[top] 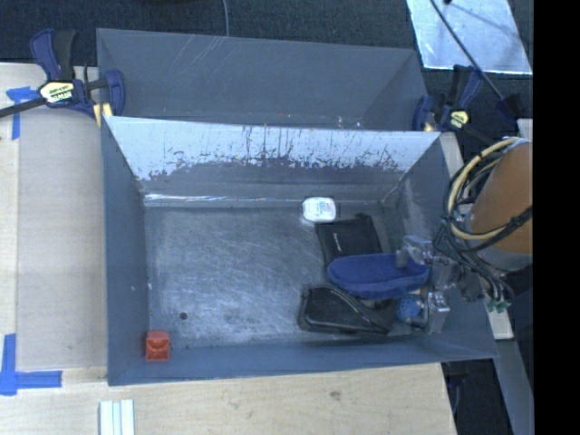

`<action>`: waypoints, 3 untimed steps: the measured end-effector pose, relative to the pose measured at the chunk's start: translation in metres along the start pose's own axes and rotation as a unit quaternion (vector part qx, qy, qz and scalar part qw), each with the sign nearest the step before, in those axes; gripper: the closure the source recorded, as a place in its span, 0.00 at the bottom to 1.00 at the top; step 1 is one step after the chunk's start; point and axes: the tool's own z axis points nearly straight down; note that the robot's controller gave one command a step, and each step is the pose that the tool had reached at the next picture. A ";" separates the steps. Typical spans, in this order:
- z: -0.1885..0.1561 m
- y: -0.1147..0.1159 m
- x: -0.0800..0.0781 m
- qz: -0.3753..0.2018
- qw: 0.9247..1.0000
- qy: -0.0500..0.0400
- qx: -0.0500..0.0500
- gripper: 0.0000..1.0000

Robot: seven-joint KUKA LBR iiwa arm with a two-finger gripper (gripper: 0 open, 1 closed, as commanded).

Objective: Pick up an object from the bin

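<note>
My gripper (431,290) is low at the bin's right side, its metal body against the right end of a blue curved padded thing (370,275). That blue thing lies across a flat black box (348,237) behind it and a black oval case-like thing (337,314) in front of it. A small white round thing (318,209) rests by the back wall, just left of the black box.
A small red block (157,345) sits alone in the front left corner. The bin's left and middle floor is bare grey metal. The arm with its orange cover and cables leans in over the right rim.
</note>
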 end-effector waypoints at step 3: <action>-0.060 0.018 -0.028 0.061 0.998 -0.008 0.000 1.00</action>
